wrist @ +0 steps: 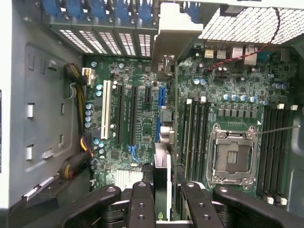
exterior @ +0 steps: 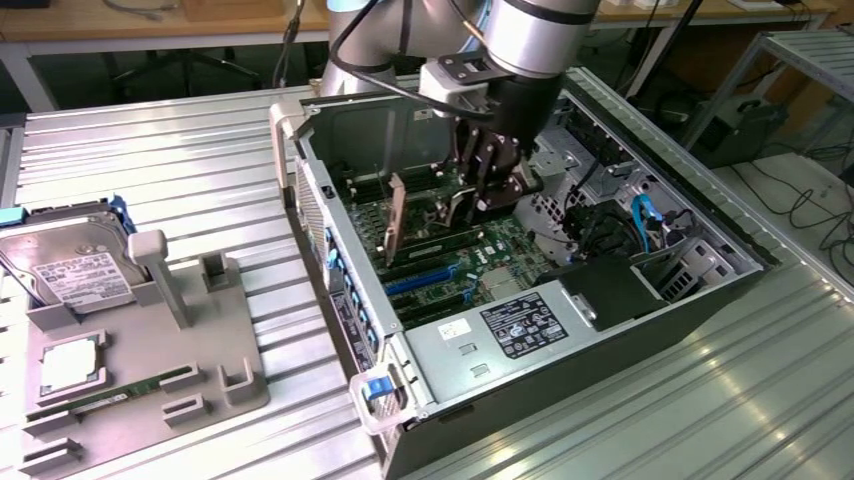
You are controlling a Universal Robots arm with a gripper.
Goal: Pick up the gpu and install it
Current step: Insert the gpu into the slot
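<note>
The gpu [wrist: 164, 185] stands on its edge between the gripper [wrist: 161, 202] fingers [wrist: 142, 204] at the lower centre of the wrist view, and the fingers are closed on both of its faces. Its silver bracket [wrist: 173, 35] reaches to the slot covers at the upper centre of that frame. In the exterior view the gpu [exterior: 396, 222] is upright inside the open computer case [exterior: 601, 300], at the centre of the frame, above the motherboard [exterior: 501, 250]. The card is already picked up and brought to the expansion slots. Whether it is fully seated cannot be told; the gripper has not released it. At the lower left, the grey fixture tray [exterior: 160, 350] holds a hard drive [exterior: 80, 270] and a memory stick [exterior: 114, 395].
</note>
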